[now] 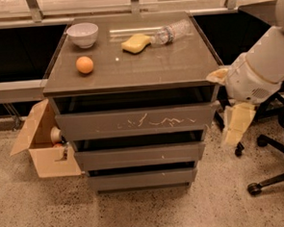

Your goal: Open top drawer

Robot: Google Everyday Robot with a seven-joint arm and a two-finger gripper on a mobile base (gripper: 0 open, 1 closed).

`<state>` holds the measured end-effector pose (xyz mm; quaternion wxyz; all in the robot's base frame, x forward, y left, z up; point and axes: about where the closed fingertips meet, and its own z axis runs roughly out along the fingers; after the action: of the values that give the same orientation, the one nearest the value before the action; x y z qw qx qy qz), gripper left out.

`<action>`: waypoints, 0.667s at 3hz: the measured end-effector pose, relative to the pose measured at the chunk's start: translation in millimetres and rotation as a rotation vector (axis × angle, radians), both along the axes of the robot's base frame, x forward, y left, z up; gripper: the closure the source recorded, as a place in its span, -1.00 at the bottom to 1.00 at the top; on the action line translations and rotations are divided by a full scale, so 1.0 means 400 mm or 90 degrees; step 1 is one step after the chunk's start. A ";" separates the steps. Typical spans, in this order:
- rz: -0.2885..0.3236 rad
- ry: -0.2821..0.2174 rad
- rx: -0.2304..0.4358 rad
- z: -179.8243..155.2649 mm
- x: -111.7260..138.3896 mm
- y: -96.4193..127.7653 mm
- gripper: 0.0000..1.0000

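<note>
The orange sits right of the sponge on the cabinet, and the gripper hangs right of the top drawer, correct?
No: the camera view shows the orange left of the sponge on the cabinet. The gripper does hang right of the top drawer.

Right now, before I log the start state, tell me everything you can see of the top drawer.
The top drawer shows a wide, flat, grey-brown front panel with no handle. It looks like laminate and has a row of white scratches near its middle. It sits level under the cabinet top, with a dark gap above it, and over the middle drawer front. It looks partly open. Nothing touches it; the gripper hangs beyond its right end, apart from it.
</note>
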<state>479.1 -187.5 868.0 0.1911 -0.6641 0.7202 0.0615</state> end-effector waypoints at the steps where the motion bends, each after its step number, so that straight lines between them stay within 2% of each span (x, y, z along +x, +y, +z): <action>1: 0.027 0.014 0.037 -0.095 0.035 0.025 -1.00; 2: 0.033 0.034 0.067 -0.196 0.079 0.040 -1.00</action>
<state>510.5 -171.5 789.7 0.2047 -0.6696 0.7035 0.1219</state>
